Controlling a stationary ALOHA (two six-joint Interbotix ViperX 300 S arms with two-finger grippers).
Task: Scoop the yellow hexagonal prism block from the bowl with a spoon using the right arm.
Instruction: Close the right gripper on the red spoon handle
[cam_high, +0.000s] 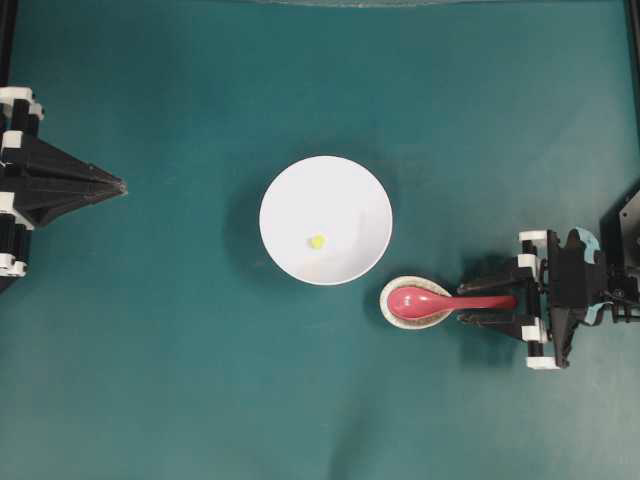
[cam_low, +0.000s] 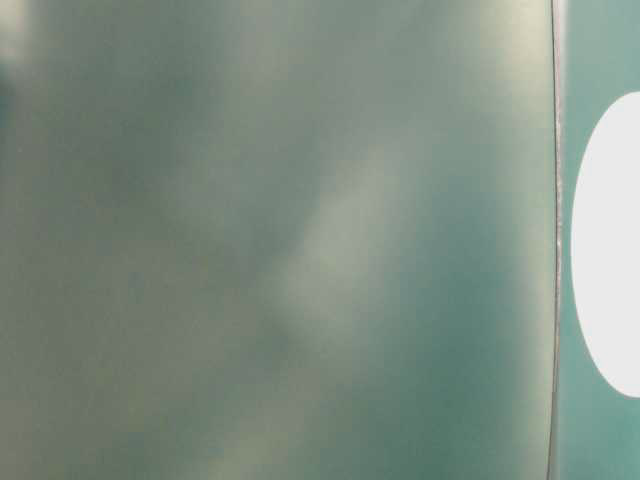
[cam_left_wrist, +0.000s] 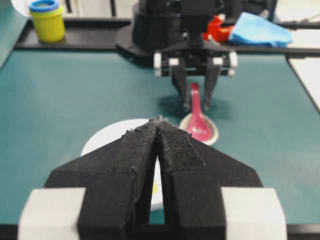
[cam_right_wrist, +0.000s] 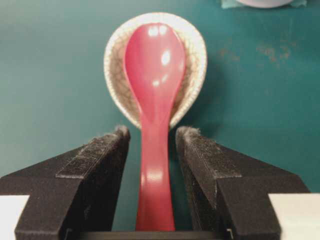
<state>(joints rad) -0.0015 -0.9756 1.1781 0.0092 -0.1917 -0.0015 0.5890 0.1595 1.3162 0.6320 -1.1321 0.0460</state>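
Observation:
The white bowl (cam_high: 325, 190) sits mid-table with the tiny yellow hexagonal prism block (cam_high: 317, 241) inside it, near its front wall. Just right of it the red-pink spoon (cam_high: 430, 300) lies with its scoop in a speckled beige spoon rest (cam_high: 392, 310). In the right wrist view the spoon (cam_right_wrist: 155, 65) has its handle running back between the fingers of my right gripper (cam_right_wrist: 152, 132). That gripper is open, with a gap on each side of the handle. My left gripper (cam_high: 120, 186) is shut and empty at the far left, well away from the bowl (cam_left_wrist: 107, 137).
Behind the right arm, off the green mat, stand a yellow jar with a blue lid (cam_left_wrist: 46, 20), a blue cloth (cam_left_wrist: 262, 30) and a red object (cam_left_wrist: 217, 27). The table-level view is mostly a blurred blank, with a white oval (cam_low: 610, 250) at its right edge.

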